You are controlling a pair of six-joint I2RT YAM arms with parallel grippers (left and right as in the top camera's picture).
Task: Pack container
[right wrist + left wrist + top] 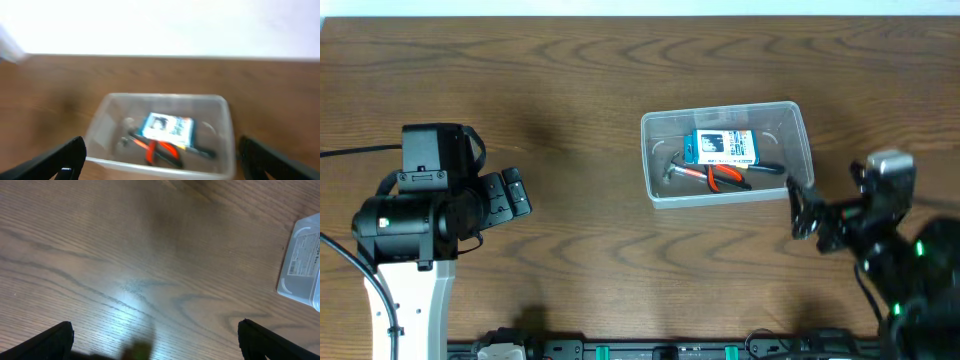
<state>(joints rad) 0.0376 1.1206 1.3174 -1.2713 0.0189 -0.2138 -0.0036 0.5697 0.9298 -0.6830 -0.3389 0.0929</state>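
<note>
The clear plastic container (651, 150) sits right of the table's centre. Inside it lie a blue-and-white box (723, 147), red-handled pliers (726, 179) and a small metal-headed tool (672, 170). My right gripper (802, 206) is open just off the container's front right corner, holding nothing. In the right wrist view, which is blurred, the container (160, 96) fills the space ahead of the open gripper (162, 161), with the box (167, 129) and pliers (161, 150) showing. My left gripper (516, 194) is open and empty far to the left, and only a corner of the container (302, 265) shows in its wrist view.
Brown wood-grain table (570, 80) all around. The left arm's base (410, 290) and a cable occupy the front left. Black equipment (660, 350) lines the table's front edge. The table's far edge meets a white wall (160, 25).
</note>
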